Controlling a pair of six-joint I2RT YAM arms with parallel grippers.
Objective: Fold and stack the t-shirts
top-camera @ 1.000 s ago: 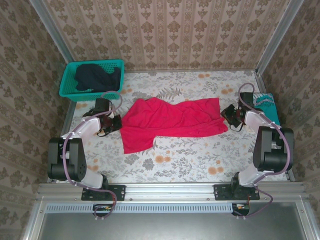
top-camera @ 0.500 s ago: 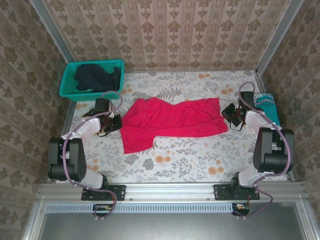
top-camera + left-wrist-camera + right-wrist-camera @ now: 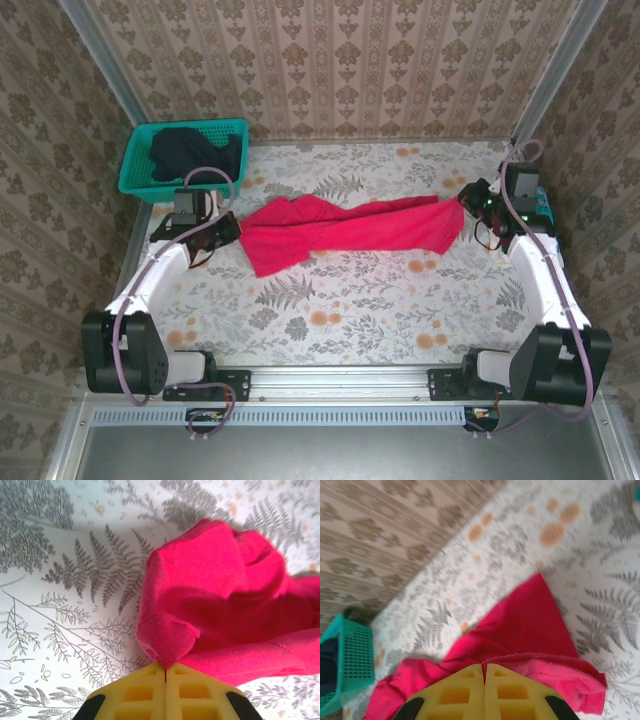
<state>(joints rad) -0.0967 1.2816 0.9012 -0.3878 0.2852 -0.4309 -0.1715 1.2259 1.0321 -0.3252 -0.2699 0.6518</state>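
The red-pink t-shirt (image 3: 350, 228) lies stretched left to right across the middle of the floral table (image 3: 350, 310). The left gripper (image 3: 165, 667) has its fingers pressed together on a bunched corner at the shirt's left end. The right gripper (image 3: 484, 667) pinches the hem at its right end. No fold is made in it yet. The dark t-shirt (image 3: 190, 152) sits crumpled in the teal basket (image 3: 190, 124) at the far left. A teal t-shirt (image 3: 544, 208) peeks out by the right wrist. The task looks well under way.

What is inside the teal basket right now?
A dark navy-black t-shirt lies bunched in the teal basket. Anything beneath it, and part of the basket floor, is covered.
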